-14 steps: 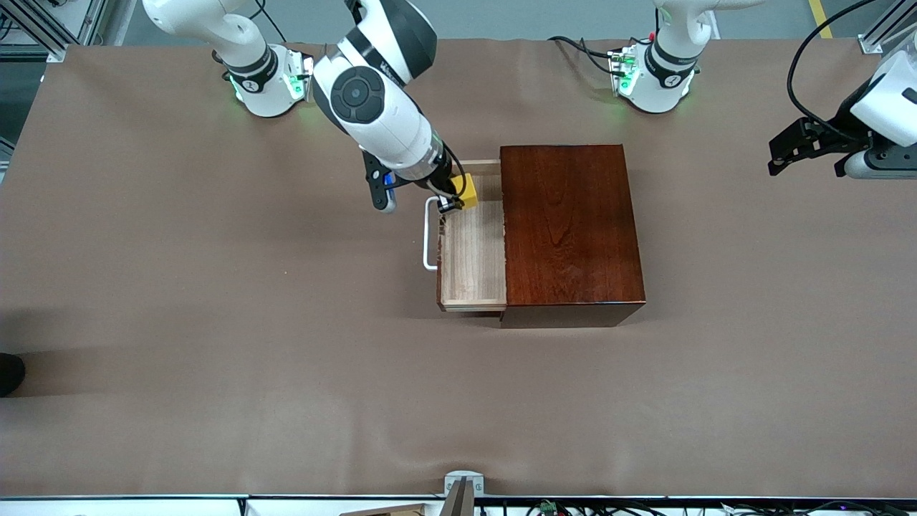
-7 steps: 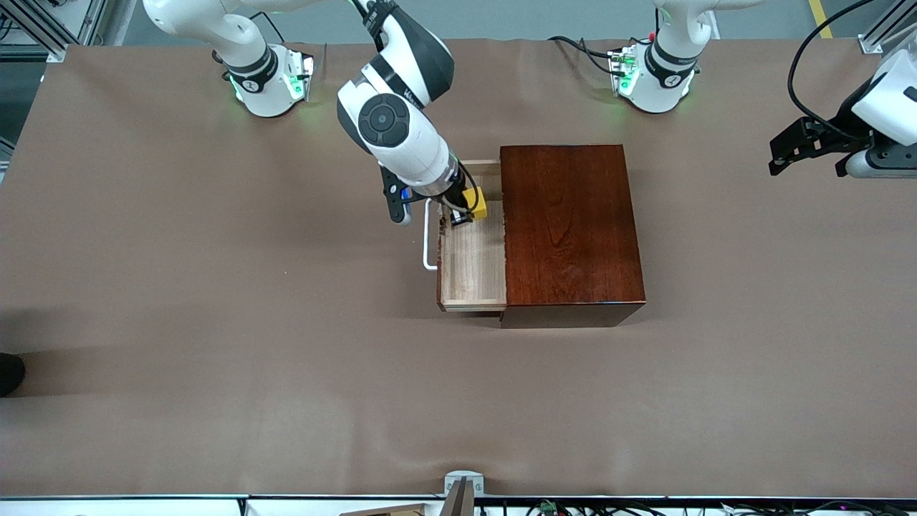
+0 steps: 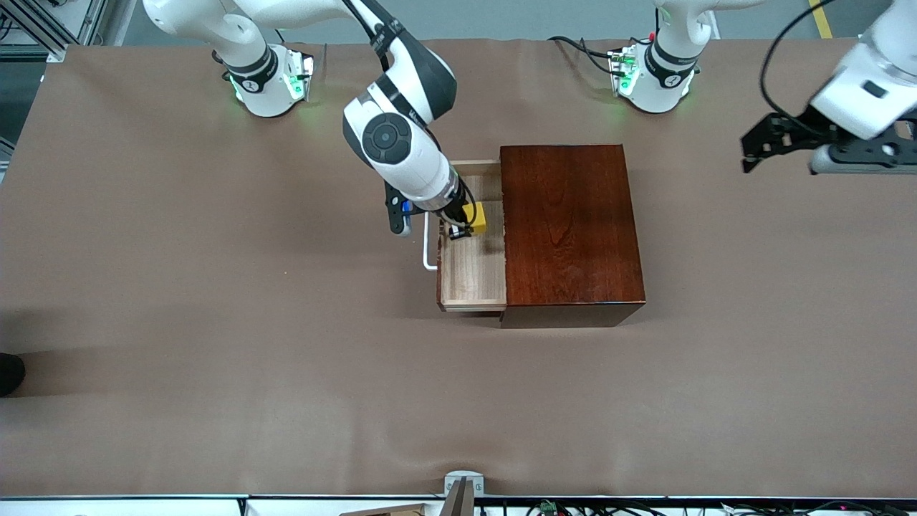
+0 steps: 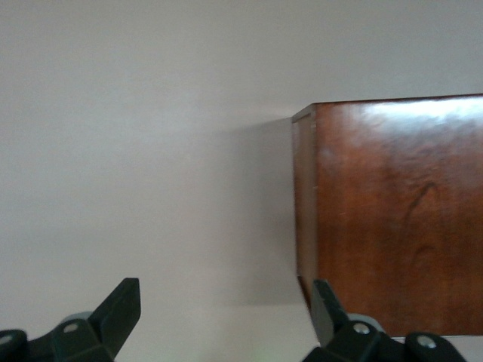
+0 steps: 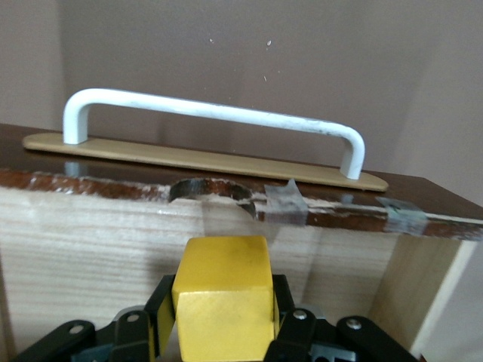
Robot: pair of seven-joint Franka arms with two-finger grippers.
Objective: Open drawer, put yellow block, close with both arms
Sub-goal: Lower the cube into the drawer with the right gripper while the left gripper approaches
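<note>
Your right gripper [image 3: 460, 228] hangs over the open drawer [image 3: 473, 265], its black fingers [image 5: 162, 309] pinched on the yellow block [image 3: 475, 217], a smooth, square-edged cube. Under it you have the drawer's pale raw-wood floor, grain showing, and its dark reddish front carrying a white U-shaped bar handle [image 5: 215, 113] on a thin tan plate. The drawer stands pulled out of the glossy mahogany box [image 3: 569, 228] toward the right arm's end of the table. Your left gripper [image 3: 770, 140] moves over the brown table cover [image 3: 215, 322] at the left arm's end, fingers [image 4: 121, 305] spread wide, holding nothing.
</note>
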